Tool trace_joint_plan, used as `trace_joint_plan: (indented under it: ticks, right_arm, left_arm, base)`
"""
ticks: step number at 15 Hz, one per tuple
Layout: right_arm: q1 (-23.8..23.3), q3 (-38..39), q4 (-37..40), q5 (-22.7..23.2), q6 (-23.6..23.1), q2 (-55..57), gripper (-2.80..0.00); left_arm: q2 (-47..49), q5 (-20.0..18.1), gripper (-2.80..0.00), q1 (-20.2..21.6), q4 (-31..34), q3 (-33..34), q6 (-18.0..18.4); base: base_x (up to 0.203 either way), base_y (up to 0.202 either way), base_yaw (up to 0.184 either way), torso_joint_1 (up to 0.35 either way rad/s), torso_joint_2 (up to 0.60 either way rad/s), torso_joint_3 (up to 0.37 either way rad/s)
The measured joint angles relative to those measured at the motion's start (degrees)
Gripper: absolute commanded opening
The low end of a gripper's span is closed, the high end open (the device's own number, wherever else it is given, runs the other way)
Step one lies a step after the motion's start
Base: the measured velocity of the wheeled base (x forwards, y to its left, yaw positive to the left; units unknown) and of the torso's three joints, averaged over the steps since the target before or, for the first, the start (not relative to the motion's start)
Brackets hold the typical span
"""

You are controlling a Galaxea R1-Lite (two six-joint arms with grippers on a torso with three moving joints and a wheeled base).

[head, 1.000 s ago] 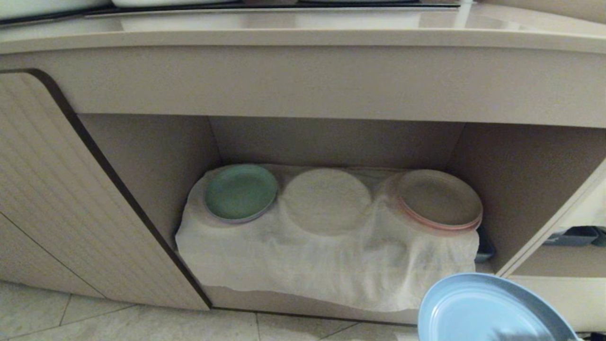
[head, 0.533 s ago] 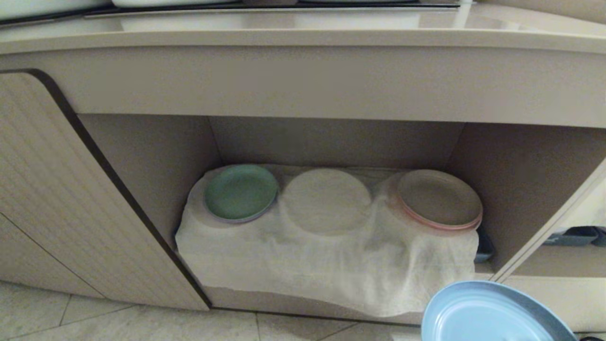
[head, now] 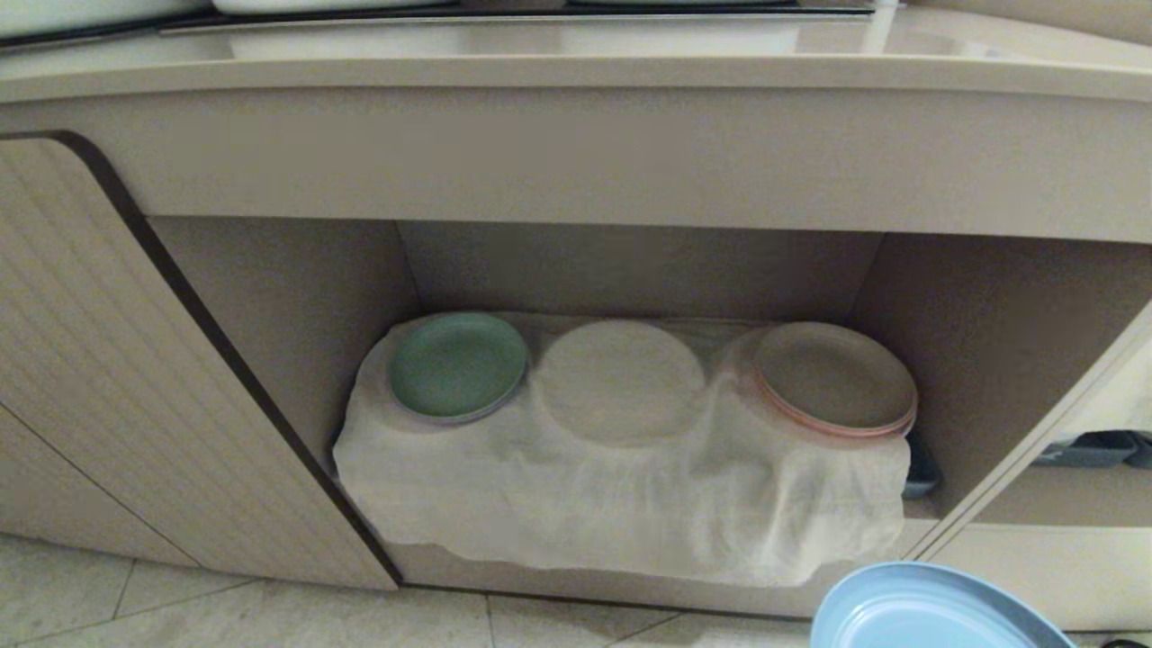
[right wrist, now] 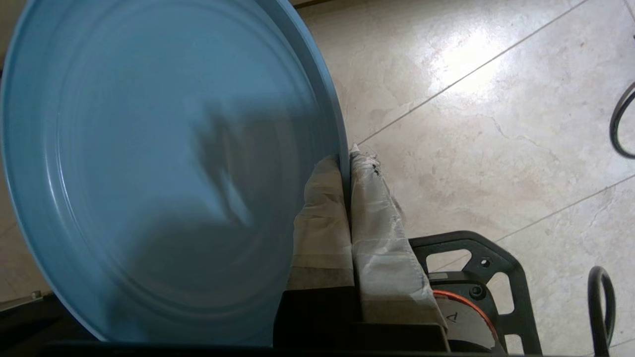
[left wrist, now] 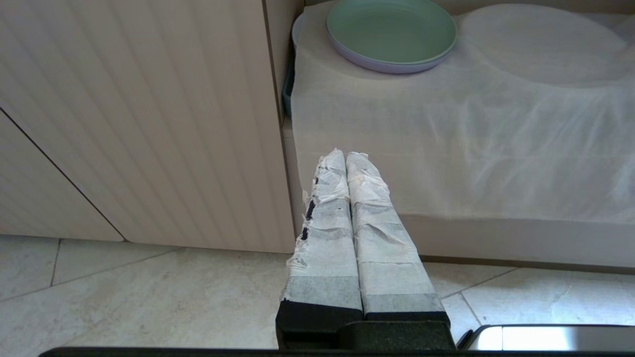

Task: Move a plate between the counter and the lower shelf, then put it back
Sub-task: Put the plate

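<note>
The light blue plate (right wrist: 163, 163) hangs tilted over the tiled floor, and my right gripper (right wrist: 347, 156) is shut on its rim, one wrapped finger on each face. In the head view only the plate's upper part (head: 927, 612) shows at the bottom right, in front of and below the lower shelf (head: 288, 297); the right gripper is out of that view. A wrinkled white cloth (head: 612, 513) covers the shelf base. The counter (head: 576, 67) runs across the top. My left gripper (left wrist: 346, 154) is shut on nothing, low by the shelf's left front corner.
On the cloth sit a green plate (head: 457, 364) at the left, a round covered bump (head: 621, 378) in the middle and a pink-rimmed plate stack (head: 837, 378) at the right. A ribbed cabinet door (head: 108, 360) stands left. Dark bins (head: 1093, 447) lie right. My black base (right wrist: 471, 277) is beneath the plate.
The blue plate has sunk toward the bottom edge of the head view, with less of it showing now. The shelf and the other plates have not moved, but the cloth's hanging front edge has shifted at the right.
</note>
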Motion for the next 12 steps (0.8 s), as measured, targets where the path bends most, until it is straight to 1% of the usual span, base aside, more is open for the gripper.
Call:
trace_joint_plan:
  ticks: [3,4,12]
  right_arm:
    - [-4.14,0.11,-0.07,4.09,-0.61,-0.11,-2.8]
    - [-4.84,0.36,-0.24,4.57,-0.65,-0.19,-2.8]
    - [-5.59,2.57,-1.04,4.56,-0.63,-1.24,-2.8]
  left_arm:
    - [0.0,-0.02,-2.8,0.0,-0.01,0.0,-0.01]
    - [0.0,-0.02,-2.8,0.0,0.0,0.0,-0.01]
    - [0.0,-0.01,-2.8,0.0,0.0,0.0,-0.01]
  base:
    - [0.0,0.0,0.0,0.0,0.0,0.0]
    - [0.0,0.0,0.0,0.0,0.0,0.0]
    - [0.0,0.0,0.0,0.0,0.0,0.0]
